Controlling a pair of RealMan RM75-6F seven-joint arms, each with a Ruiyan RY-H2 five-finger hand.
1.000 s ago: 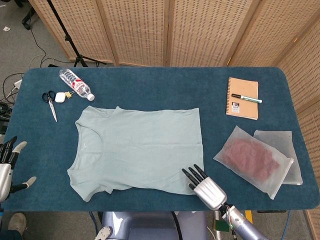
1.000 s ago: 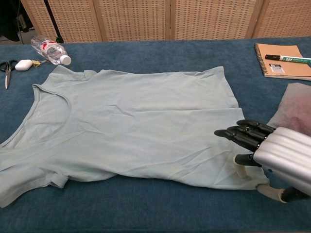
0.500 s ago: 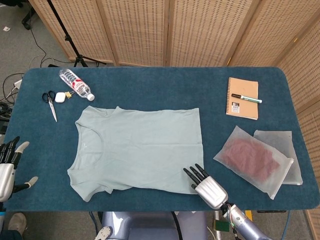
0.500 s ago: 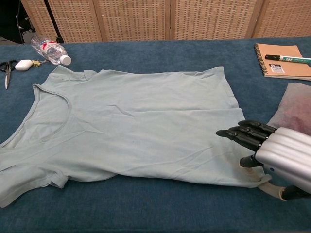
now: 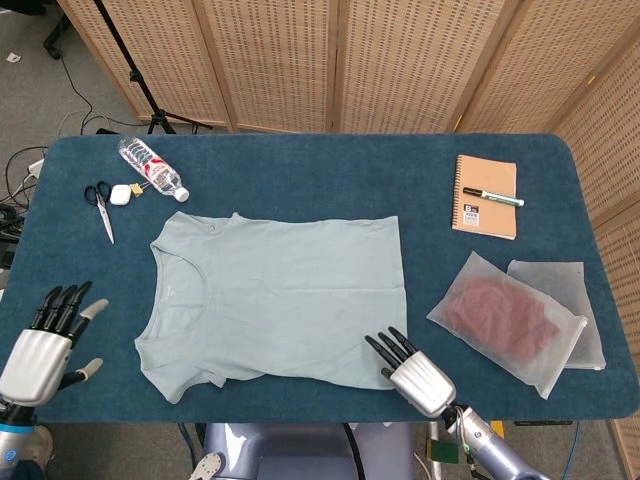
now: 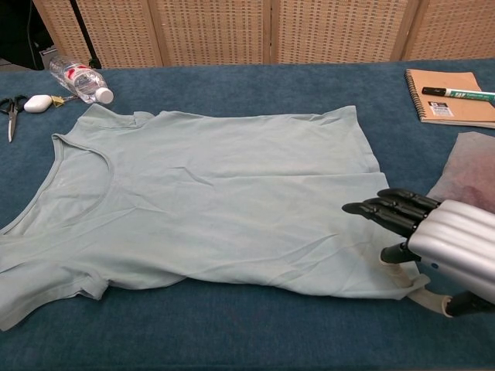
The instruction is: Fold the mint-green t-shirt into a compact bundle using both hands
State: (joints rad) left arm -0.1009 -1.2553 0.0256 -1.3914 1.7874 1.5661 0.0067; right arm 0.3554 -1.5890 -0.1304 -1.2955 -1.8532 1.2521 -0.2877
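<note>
The right hand (image 5: 415,374) sits at the near edge of the desk (image 5: 320,160), its dark fingers (image 6: 387,212) stretched out side by side over the near hem corner of the t-shirt (image 5: 275,295). From the chest view the thumb lies at that corner, but whether it pinches the cloth cannot be told. The left hand (image 5: 45,340) hovers over the near left end of the desk, fingers spread wide and holding nothing, just apart from the t-shirt's sleeve.

The t-shirt lies flat between the two hands, neckline toward the left hand, hem toward the right, with light wrinkles across it.

Beyond the right hand, to its right, lies a frosted bag (image 5: 505,322) with something dark red inside, overlapping a second bag (image 5: 580,300). Farther still is a notebook (image 5: 485,196) with a marker (image 5: 492,196) resting on it.

Beyond the left hand lie scissors (image 5: 102,207), a small white case (image 5: 122,194) just beside them, and a bottle (image 5: 152,168) on its side past the shirt's shoulder.
</note>
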